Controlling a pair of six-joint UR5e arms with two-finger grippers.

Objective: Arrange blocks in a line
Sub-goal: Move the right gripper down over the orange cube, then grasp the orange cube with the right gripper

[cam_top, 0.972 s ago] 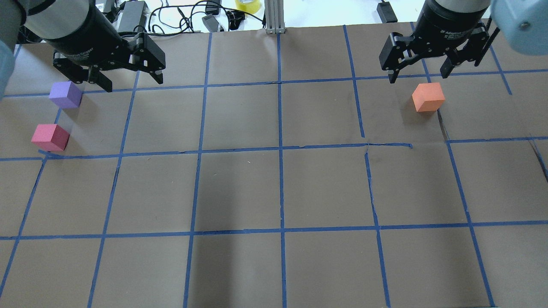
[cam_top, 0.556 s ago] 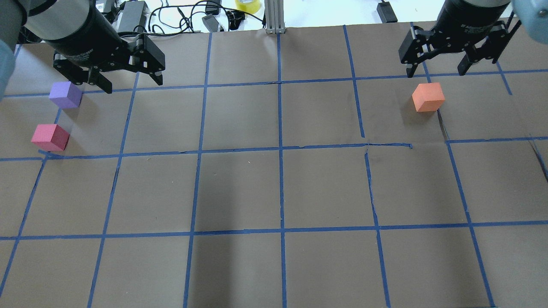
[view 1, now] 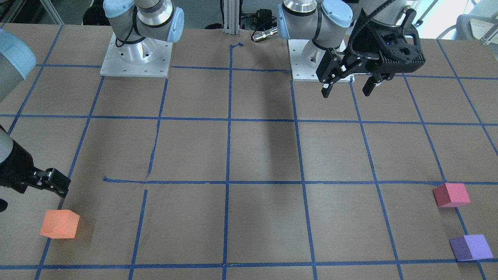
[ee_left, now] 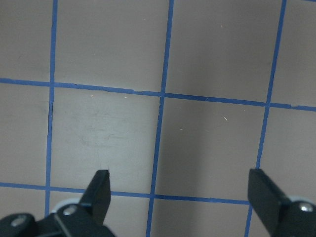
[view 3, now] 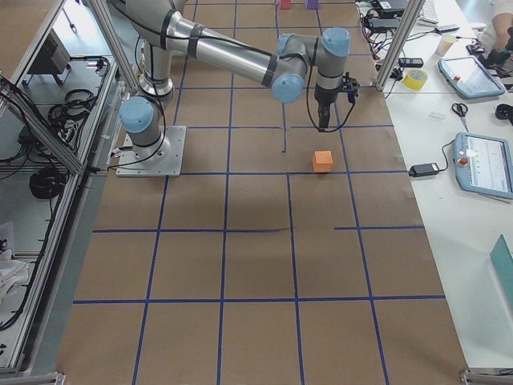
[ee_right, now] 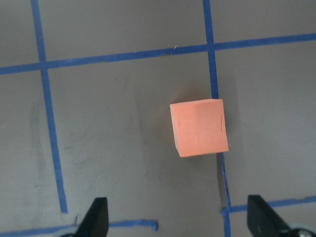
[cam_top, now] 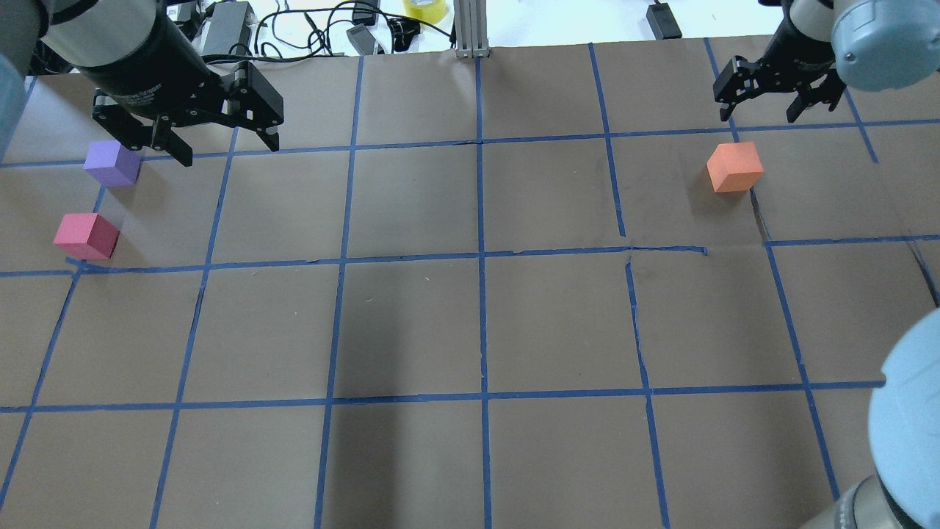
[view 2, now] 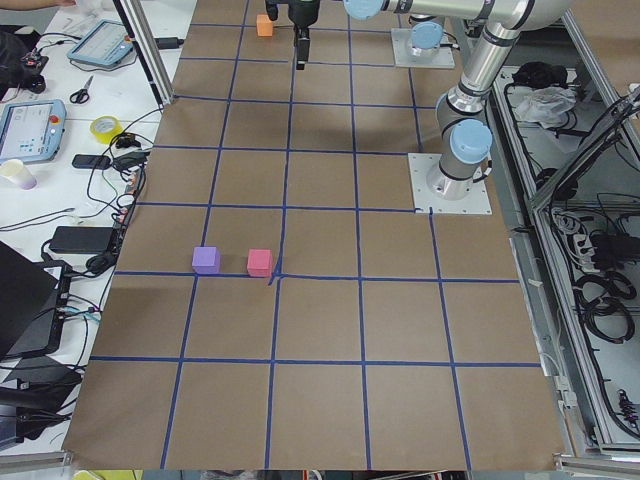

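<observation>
The orange block (cam_top: 734, 167) sits at the far right of the table; it also shows in the front view (view 1: 59, 224) and in the right wrist view (ee_right: 200, 127). My right gripper (cam_top: 758, 115) hangs open and empty just beyond it; in the wrist view (ee_right: 177, 202) the block lies ahead of its fingers. The purple block (cam_top: 111, 163) and the pinkish-red block (cam_top: 86, 236) sit close together at the far left. My left gripper (cam_top: 229, 150) is open and empty, up off the table to the right of the purple block; its wrist view (ee_left: 178, 177) shows only bare table.
Brown paper with a blue tape grid covers the table (cam_top: 477, 330). Cables, a yellow tape roll (cam_top: 424, 7) and an aluminium post (cam_top: 470, 29) lie along the far edge. The right arm's elbow (cam_top: 907, 411) looms at the lower right. Both arm bases (view 1: 136, 54) stand at the robot's side.
My right gripper has moved toward the far right edge, from over the orange block to just beyond it, and looks smaller. The left gripper and all three blocks have stayed put.
</observation>
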